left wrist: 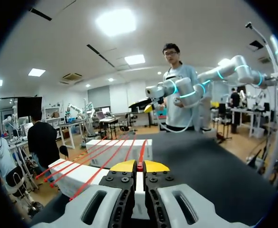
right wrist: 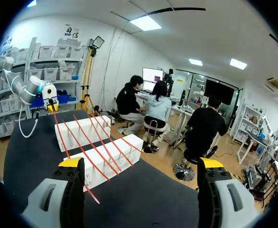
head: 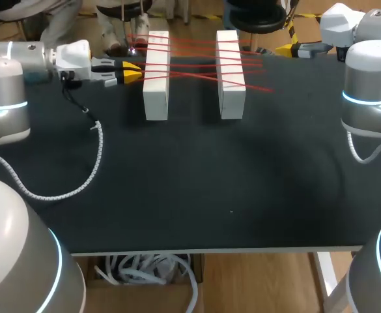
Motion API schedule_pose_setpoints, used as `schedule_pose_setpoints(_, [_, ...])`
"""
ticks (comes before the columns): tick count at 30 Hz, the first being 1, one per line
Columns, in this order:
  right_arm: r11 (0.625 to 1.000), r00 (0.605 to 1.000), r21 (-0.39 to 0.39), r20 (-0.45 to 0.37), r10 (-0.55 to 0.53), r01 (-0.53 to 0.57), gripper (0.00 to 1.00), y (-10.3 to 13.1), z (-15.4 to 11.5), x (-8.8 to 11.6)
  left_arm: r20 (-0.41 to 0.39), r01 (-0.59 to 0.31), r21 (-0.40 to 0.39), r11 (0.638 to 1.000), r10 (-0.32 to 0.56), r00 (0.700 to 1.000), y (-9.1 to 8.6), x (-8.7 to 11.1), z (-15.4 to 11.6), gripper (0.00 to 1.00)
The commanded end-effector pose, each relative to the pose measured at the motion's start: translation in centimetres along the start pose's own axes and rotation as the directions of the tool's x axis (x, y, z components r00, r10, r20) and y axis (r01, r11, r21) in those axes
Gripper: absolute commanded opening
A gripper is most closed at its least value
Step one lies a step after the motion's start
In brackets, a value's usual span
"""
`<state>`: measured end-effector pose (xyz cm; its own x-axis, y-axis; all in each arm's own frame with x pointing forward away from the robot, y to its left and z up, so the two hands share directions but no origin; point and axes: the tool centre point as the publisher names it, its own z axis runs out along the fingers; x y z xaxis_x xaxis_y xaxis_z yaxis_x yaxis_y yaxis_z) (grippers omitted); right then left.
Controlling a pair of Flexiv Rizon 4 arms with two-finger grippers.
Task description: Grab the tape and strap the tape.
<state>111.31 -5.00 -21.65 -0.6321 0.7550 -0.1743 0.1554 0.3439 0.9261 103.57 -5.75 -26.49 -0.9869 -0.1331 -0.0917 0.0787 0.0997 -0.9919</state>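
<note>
Left gripper (head: 132,71) sat just beside the left white block (head: 156,81), fingers pinched on the red tape (head: 200,63) end. Its strands crossed over to the right white block (head: 231,78). Right gripper (right wrist: 139,164), beyond that, was spread wide, holding nothing.

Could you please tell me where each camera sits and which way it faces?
Head view: above and behind, looking down on the black table; left arm and right arm enter at its sides.
Left wrist view: on the left arm, looking past the left tool, shut on red tape, over the white blocks.
Right wrist view: on the right arm, looking out through the open right tool at the blocks.
Shared: both wrist views see blocks and tape from opposite sides.
</note>
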Motion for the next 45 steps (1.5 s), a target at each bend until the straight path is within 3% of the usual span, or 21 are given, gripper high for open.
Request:
schedule_pose_setpoints(1, [1.000, 1.000, 0.001, 0.000, 0.000, 0.000, 1.00, 0.0, 0.0, 0.0, -0.006, 0.001, -0.003, 1.000, -0.001, 1.000, -0.2, -0.2, -0.1, 0.00])
schedule_pose_setpoints(13, [1.000, 1.000, 0.001, 0.000, 0.000, 0.000, 1.00, 0.0, 0.0, 0.0, -0.006, 0.001, -0.003, 1.000, -0.001, 1.000, -0.2, -0.2, -0.1, 0.00])
schedule_pose_setpoints(18, [1.000, 1.000, 0.001, 0.000, 0.000, 0.000, 1.00, 0.0, 0.0, 0.0, -0.055, -0.112, 0.096, 0.989, 0.118, 0.991, -0.4, -0.4, 0.2, 0.00])
schedule_pose_setpoints(19, [1.000, 1.000, 0.001, 0.000, 0.000, 0.000, 1.00, 0.0, 0.0, 0.0, -0.045, -0.167, 0.142, 0.976, 0.175, 0.984, -0.6, -0.4, 0.3, 0.00])
schedule_pose_setpoints(20, [1.000, 1.000, 0.001, 0.000, 0.000, 0.000, 1.00, 0.0, 0.0, 0.0, -0.051, -0.160, 0.143, 0.977, 0.168, 0.984, -0.8, -0.4, 0.3, 0.00])
schedule_pose_setpoints(22, [1.000, 1.000, 0.001, 0.000, 0.000, 0.000, 1.00, 0.0, 0.0, 0.0, -0.039, -0.188, 0.216, 0.958, 0.201, 0.979, -1.2, -0.3, 0.5, 0.00])
schedule_pose_setpoints(33, [1.000, 1.000, 0.001, 0.000, 0.000, 0.000, 1.00, 0.0, 0.0, 0.0, -0.078, -0.068, 0.324, 0.943, 0.098, 0.992, -4.3, -0.7, 1.8, 0.00])
schedule_pose_setpoints(45, [1.000, 1.000, 0.001, 0.000, 0.000, 0.000, 1.00, 0.0, 0.0, 0.0, -0.089, 0.021, 0.317, 0.948, 0.008, 0.996, -7.2, -0.4, 2.5, 0.00])
